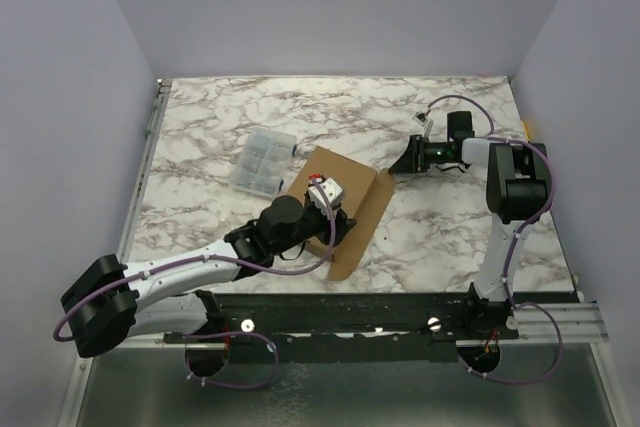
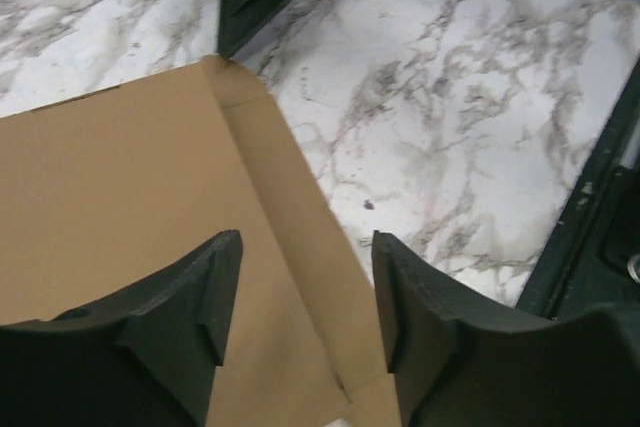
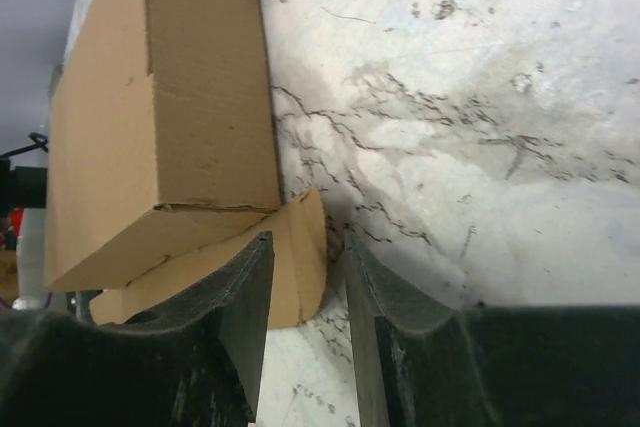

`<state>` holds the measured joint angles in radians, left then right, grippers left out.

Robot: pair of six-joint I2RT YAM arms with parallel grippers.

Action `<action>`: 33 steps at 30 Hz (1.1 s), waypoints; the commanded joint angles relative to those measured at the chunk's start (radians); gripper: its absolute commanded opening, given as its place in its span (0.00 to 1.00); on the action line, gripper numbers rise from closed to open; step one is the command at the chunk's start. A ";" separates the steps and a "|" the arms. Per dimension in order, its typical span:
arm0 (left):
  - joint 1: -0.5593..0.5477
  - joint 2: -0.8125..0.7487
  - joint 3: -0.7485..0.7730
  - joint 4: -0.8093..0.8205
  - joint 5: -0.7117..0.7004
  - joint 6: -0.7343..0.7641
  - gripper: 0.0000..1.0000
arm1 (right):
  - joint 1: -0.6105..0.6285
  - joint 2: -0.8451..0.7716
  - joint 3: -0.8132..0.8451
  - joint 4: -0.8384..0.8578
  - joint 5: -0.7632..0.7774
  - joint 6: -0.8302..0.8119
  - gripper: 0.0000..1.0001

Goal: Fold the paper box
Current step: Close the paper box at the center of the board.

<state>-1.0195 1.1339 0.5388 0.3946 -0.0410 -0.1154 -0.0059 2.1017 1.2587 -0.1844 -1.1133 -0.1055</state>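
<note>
The paper box (image 1: 352,175) is brown cardboard, partly folded, lying mid-table with a flat flap toward the near edge. My left gripper (image 1: 333,219) hovers over it. In the left wrist view its fingers (image 2: 305,287) are wide open above the flat panel (image 2: 120,187) and a creased side strip, holding nothing. My right gripper (image 1: 403,160) is at the box's far right corner. In the right wrist view it (image 3: 308,247) is open, low on the table, with a rounded cardboard tab (image 3: 300,262) lying between the jaws below the raised side wall (image 3: 190,77).
A small clear plastic compartment case (image 1: 262,160) lies left of the box. The black mounting rail (image 1: 400,312) runs along the near table edge and shows in the left wrist view (image 2: 600,237). White walls close in the left, back and right sides.
</note>
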 commanded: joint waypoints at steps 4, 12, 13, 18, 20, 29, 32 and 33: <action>0.154 0.028 0.119 -0.362 0.101 0.040 0.69 | 0.001 -0.034 -0.005 -0.012 0.157 -0.002 0.45; 0.210 -0.044 0.129 -0.469 0.289 -0.064 0.70 | 0.005 0.034 0.056 -0.135 0.079 -0.047 0.44; 0.210 -0.072 0.118 -0.489 0.300 -0.111 0.68 | 0.006 0.035 0.058 -0.148 0.063 -0.059 0.43; 0.208 -0.199 0.042 -0.604 0.324 -0.383 0.60 | 0.006 0.040 0.077 -0.216 0.016 -0.114 0.42; 0.208 -0.253 -0.012 -0.622 0.353 -0.527 0.58 | 0.038 0.043 0.079 -0.225 0.020 -0.123 0.41; 0.056 -0.304 -0.206 -0.621 0.249 -0.941 0.48 | 0.052 0.028 0.069 -0.209 0.040 -0.107 0.30; -0.003 -0.242 -0.219 -0.581 0.214 -0.978 0.47 | 0.053 0.017 0.067 -0.210 0.038 -0.114 0.23; -0.020 -0.225 -0.223 -0.553 0.213 -0.993 0.47 | 0.052 0.012 0.065 -0.210 0.039 -0.119 0.22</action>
<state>-0.9802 0.8528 0.3294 -0.2230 0.2398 -0.9569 0.0513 2.1269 1.3231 -0.3836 -1.0630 -0.2047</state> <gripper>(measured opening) 0.473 0.243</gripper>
